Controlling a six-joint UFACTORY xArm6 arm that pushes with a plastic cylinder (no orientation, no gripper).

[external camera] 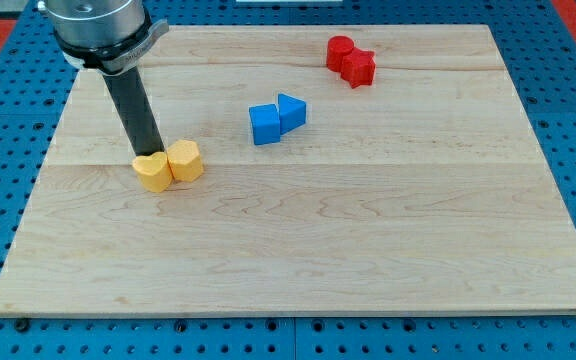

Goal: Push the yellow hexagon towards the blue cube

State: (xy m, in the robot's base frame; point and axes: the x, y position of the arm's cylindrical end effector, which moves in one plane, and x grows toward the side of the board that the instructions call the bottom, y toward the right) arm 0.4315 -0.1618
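The yellow hexagon (185,160) lies on the wooden board at the view's left, touching a yellow heart-shaped block (151,172) on its left. The blue cube (264,124) sits up and to the right of them, near the board's middle, with a blue triangular block (291,112) touching its right side. My tip (151,153) is at the end of the dark rod, just behind the two yellow blocks, at the top edge of the yellow heart and left of the hexagon's top.
Two red blocks (351,60) sit together near the view's top right of centre. The wooden board (368,230) lies on a blue perforated table. The arm's metal body (98,25) hangs over the top left corner.
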